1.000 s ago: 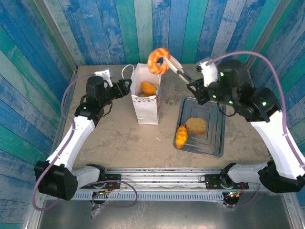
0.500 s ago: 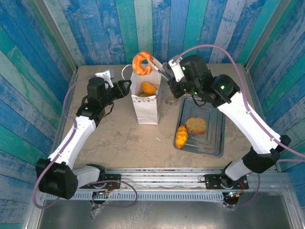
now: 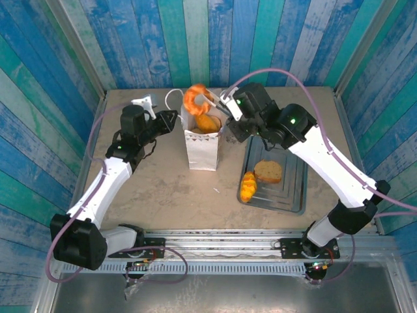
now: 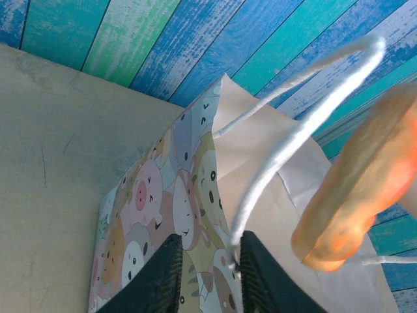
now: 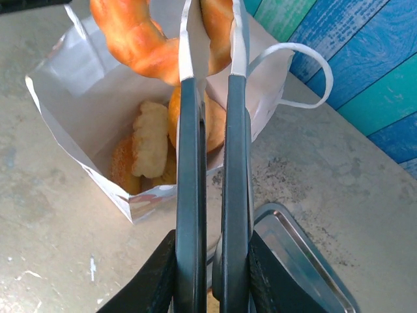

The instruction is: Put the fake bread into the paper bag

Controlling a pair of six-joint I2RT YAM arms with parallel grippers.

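Glossy orange ring doughnut (image 3: 197,99) hangs over the white paper bag (image 3: 202,147), pinched in metal tongs (image 5: 212,163) clamped by the right gripper (image 5: 212,267). Rough golden buns (image 5: 148,140) lie inside. The left gripper (image 4: 205,274) closes around the bag's 9 o'clock handle. At 3 o'clock, a grey metal tray (image 3: 293,189) holds a brown slice (image 3: 268,171) and a croissant (image 3: 247,186).

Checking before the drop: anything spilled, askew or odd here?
Nothing spilled or damaged. The paper bag stands upright, one handle between the left fingers; the ring doughnut hangs in the tongs over its mouth. Only the croissant lies at the tray's left rim.
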